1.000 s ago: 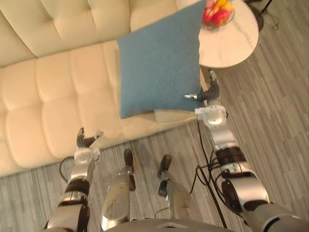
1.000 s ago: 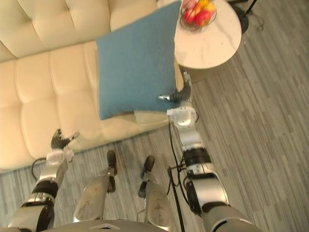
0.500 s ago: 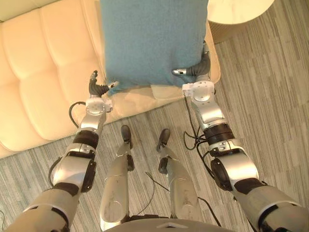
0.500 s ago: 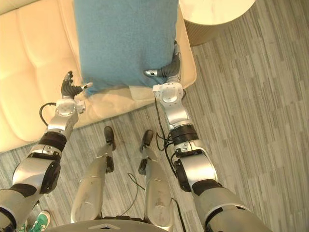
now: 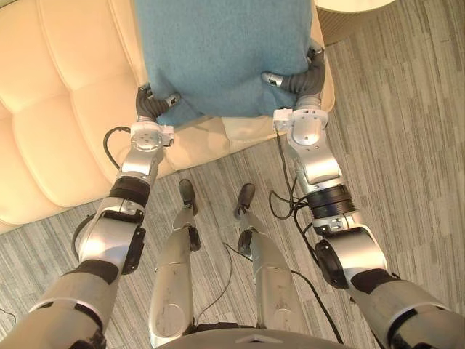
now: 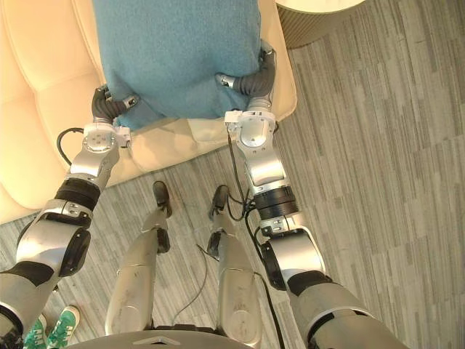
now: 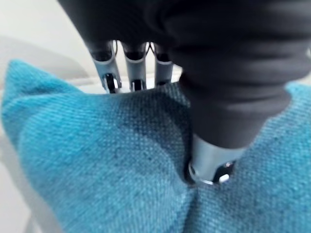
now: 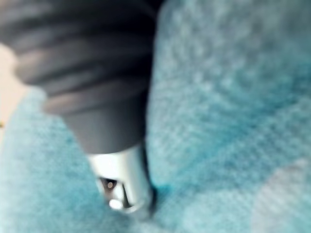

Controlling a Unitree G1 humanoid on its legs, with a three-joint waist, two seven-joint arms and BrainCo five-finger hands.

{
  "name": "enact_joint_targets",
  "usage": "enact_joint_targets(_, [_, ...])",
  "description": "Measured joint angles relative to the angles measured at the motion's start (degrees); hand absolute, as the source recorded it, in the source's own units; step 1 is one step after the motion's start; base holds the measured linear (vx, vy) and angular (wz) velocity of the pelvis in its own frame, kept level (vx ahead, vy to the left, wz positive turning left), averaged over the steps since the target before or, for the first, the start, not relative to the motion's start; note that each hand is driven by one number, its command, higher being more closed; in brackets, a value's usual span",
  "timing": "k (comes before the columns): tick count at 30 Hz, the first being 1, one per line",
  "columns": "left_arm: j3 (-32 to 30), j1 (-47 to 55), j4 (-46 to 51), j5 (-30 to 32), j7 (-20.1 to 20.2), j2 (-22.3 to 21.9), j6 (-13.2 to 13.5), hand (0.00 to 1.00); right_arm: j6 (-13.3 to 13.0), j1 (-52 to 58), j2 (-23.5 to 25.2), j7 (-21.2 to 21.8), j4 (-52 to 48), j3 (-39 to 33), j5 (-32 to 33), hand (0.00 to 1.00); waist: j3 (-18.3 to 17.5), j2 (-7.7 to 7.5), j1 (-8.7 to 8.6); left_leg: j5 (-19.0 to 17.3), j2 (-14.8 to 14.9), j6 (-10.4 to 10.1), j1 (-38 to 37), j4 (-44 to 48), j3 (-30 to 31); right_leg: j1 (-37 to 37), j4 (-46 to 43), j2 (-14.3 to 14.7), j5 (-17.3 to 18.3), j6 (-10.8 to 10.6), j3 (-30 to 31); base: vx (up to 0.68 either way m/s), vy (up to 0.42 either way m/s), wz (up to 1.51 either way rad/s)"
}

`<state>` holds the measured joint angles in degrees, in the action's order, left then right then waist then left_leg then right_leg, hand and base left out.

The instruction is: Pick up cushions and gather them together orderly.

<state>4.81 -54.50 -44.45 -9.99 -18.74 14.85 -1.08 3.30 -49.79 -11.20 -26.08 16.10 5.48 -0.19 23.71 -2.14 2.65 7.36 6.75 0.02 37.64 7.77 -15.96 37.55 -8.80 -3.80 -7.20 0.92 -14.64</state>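
A blue cushion lies on the cream sofa, its near edge towards me. My left hand pinches the cushion's near left corner: the thumb presses into the cloth from above and the fingers curl behind the edge. My right hand grips the near right corner, its thumb dug into the blue cloth while its fingers are hidden behind the cushion. The sofa's own cream seat lies under the blue one at the seat's front edge.
A round side table stands just right of the sofa's end. Grey striped floor spreads to the right and in front. A person's green shoes stand at the lower left.
My left hand has reached the blue cushion's near left corner and both hands have curled onto the cloth. The head camera has tipped further down.
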Motion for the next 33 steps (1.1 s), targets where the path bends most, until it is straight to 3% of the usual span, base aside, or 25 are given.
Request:
enact_joint_targets(9, [0.4, 2.9, 7.5, -1.1, -0.2, 1.1, -0.1, 1.00, -0.7, 6.4, 2.6, -0.3, -5.2, 1.0, 0.9, 1.00, 0.0, 0.00, 0.22, 0.0, -0.3, -0.2, -4.4, -1.0, -1.2, -3.2, 0.0, -0.2, 0.2, 0.0, 1.1, 0.06, 0.001, -0.04])
enact_joint_targets(14, [0.6, 12.2, 18.4, -1.2, -0.5, 1.0, -0.1, 1.00, -0.7, 16.8, 3.9, 0.0, -9.9, 2.3, 0.9, 1.00, 0.0, 0.00, 0.11, -0.7, -0.5, -0.9, -8.9, -1.4, -1.2, -7.5, -0.6, -0.4, 1.5, -0.1, 1.1, 0.05, -0.012, 0.02])
enact_joint_targets(21, [-0.2, 30.2, 34.7, 0.2, -0.3, -1.6, -0.1, 1.00, -0.8, 32.8, 3.8, 5.9, -18.5, 4.5, -0.2, 1.00, -0.5, 0.08, -0.63, -1.2, -1.3, -1.2, -18.0, -4.2, -1.0, -14.9, -1.7, -0.5, 4.2, -0.4, 0.5, 0.07, -0.021, 0.03])
enact_joint_targets(28, [-3.0, 51.5, 48.6, 6.9, 4.6, -8.6, -0.1, 1.00, -2.2, 47.4, 4.7, 16.1, -20.0, 3.3, -0.3, 1.00, -10.4, 1.90, -1.32, -0.7, -2.5, -1.3, -26.6, -10.9, 0.2, -24.6, 6.9, 1.1, 3.2, -1.3, 0.2, 0.14, 0.007, 0.04])
enact_joint_targets(33, [-6.7, 61.1, 55.1, 6.8, 5.9, -13.0, 0.0, 1.00, -3.1, 50.8, 6.3, 20.2, -23.2, 3.5, -0.2, 1.00, -12.9, 3.03, -0.87, -1.4, -2.6, -1.6, -30.8, -12.1, 0.2, -28.7, 9.0, 1.6, 3.0, -1.4, 1.1, 0.09, 0.022, -0.08])
